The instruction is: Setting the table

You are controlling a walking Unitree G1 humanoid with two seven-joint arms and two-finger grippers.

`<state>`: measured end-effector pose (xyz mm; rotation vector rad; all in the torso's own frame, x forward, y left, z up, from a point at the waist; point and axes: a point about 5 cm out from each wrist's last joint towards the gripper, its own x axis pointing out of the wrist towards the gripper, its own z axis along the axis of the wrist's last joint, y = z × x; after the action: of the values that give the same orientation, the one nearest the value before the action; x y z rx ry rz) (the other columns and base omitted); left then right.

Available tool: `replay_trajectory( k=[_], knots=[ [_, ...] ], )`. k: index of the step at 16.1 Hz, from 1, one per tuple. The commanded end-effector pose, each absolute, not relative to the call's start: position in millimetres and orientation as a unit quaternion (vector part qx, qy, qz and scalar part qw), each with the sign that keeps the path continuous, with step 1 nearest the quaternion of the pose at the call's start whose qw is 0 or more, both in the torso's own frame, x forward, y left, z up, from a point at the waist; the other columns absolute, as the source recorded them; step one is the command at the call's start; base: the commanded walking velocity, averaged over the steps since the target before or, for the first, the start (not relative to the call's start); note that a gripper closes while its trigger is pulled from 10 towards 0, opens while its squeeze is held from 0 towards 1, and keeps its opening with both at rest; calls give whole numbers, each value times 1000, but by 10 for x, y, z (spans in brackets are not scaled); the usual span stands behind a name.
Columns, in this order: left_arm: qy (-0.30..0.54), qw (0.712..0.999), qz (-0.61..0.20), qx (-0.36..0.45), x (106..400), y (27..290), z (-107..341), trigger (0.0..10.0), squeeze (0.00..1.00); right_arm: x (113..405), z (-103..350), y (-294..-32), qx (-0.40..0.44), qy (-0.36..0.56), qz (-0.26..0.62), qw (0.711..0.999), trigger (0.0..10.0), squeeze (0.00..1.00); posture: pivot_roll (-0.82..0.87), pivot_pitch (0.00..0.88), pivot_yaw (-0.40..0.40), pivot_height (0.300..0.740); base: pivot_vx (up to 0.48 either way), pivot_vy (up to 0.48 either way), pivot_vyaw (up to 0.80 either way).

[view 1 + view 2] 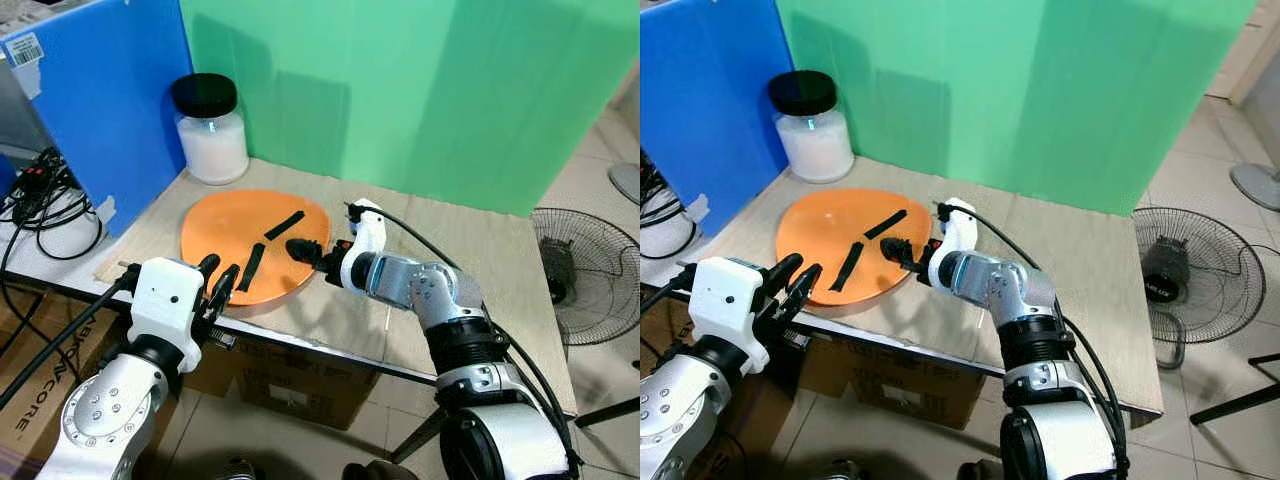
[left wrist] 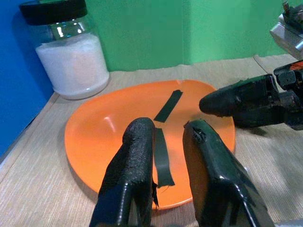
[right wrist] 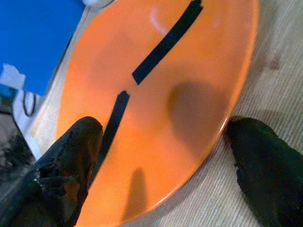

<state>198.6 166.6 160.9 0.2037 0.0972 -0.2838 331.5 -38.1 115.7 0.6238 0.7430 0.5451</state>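
Both silver metal arms are showing white plastic wrist housings and round screw-studded joints. A black cable [image 1: 430, 245] is looping along the right arm. Each black two-fingered hand, left hand [image 1: 218, 280] and right hand [image 1: 303, 250], is looking scuffed, perhaps frayed, at the tips.

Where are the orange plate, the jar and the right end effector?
orange plate [image 1: 215, 228], left eye view, bare left part.
jar [image 1: 212, 146], left eye view, white contents.
right end effector [image 3: 161, 161], right wrist view, between fingertips.

Orange plate [image 1: 215, 240] with two black strips [image 1: 284, 225], black-lidded white-filled jar [image 1: 210, 130], blue and green backdrop panels [image 1: 400, 90]
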Motion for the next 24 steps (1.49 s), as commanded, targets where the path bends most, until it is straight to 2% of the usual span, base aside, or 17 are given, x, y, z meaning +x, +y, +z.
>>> replay_trajectory(
  k=[1, 2, 4, 17, 24],
  knots=[
    [48, 982, -150, 99, 1980, 1627, 1618, 10000, 0, 3301, 1106, -361, 308, 374, 251, 838, 8510, 0, 21, 70, -38, 740, 0, 0, 0],
    [48, 983, -150, 98, 1979, 1625, 1616, 10000, 0, 3299, 1097, -343, 321, 376, 249, 833, 4588, 0, 21, 70, -38, 740, 0, 0, 0],
    [47, 983, -149, 98, 1980, 1627, 1622, 10000, 0, 3301, 1105, -295, 340, 381, 252, 822, 0, 0, 25, 76, -38, 740, 0, 0, 0],
    [46, 983, -149, 95, 1979, 1608, 1622, 10000, 0, 3153, 1024, -23, 387, 428, 284, 765, 0, 0, 23, 82, -40, 740, 0, 0, 0],
    [45, 983, -146, 98, 1988, 1616, 1620, 10000, 0, 3178, 1070, -42, 382, 421, 295, 768, 0, 0, 19, 79, -40, 740, 0, 0, 0]
  ],
)
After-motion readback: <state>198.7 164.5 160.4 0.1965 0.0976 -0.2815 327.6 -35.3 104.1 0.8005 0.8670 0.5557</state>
